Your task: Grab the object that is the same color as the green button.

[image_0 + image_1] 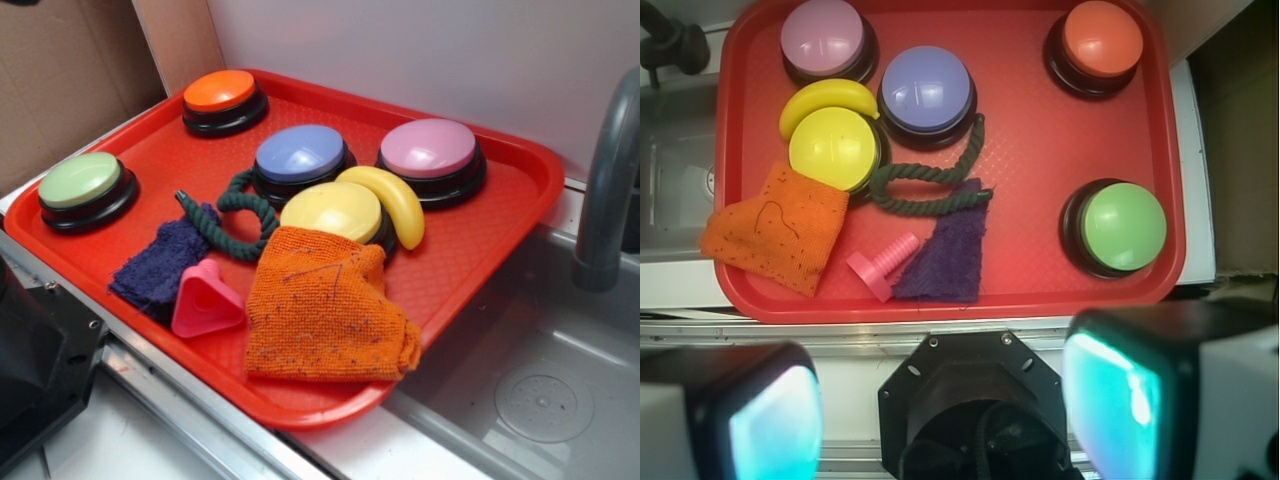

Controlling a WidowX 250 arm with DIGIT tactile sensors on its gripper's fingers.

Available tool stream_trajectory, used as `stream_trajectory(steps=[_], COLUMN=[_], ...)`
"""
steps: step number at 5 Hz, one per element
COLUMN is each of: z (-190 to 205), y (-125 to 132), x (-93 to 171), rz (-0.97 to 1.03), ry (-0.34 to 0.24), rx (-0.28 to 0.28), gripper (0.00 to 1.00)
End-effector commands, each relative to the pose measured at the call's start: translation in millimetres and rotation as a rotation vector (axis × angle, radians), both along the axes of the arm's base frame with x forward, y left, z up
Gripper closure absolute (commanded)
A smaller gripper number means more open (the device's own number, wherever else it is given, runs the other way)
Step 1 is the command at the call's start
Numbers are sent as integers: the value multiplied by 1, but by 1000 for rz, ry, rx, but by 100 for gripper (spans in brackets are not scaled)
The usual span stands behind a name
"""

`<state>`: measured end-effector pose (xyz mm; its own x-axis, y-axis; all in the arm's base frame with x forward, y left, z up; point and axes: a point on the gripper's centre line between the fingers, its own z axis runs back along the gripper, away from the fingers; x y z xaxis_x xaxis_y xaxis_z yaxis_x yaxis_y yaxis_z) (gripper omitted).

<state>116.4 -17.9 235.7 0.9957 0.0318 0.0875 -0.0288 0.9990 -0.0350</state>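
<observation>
Gripper (945,400) hovering off the tray's (1040,290) near edge

Fingers (1120,400) spread wide, holding nothing; green rope toy (930,190) lying between blue button (927,90) and purple cloth (945,255)

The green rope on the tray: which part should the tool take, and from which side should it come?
Probably the straight tail of the green rope, coming from above. In the wrist view this end lies alone on the bare red tray, beside the blue button. The loop touches the yellow button and the purple cloth, so fingers have less room there. Close the tool across the rope, not along it.
</observation>
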Motion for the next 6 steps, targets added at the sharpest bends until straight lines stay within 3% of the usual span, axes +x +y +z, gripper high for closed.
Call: stream_trajectory(steps=[1,3,6], z=[0,-56,-130], y=[0,0,-6], x=[0,41,86], rz=[0,-263,-590], ry=[0,-98,-201], rx=[0,34,78], gripper=[0,0,0])
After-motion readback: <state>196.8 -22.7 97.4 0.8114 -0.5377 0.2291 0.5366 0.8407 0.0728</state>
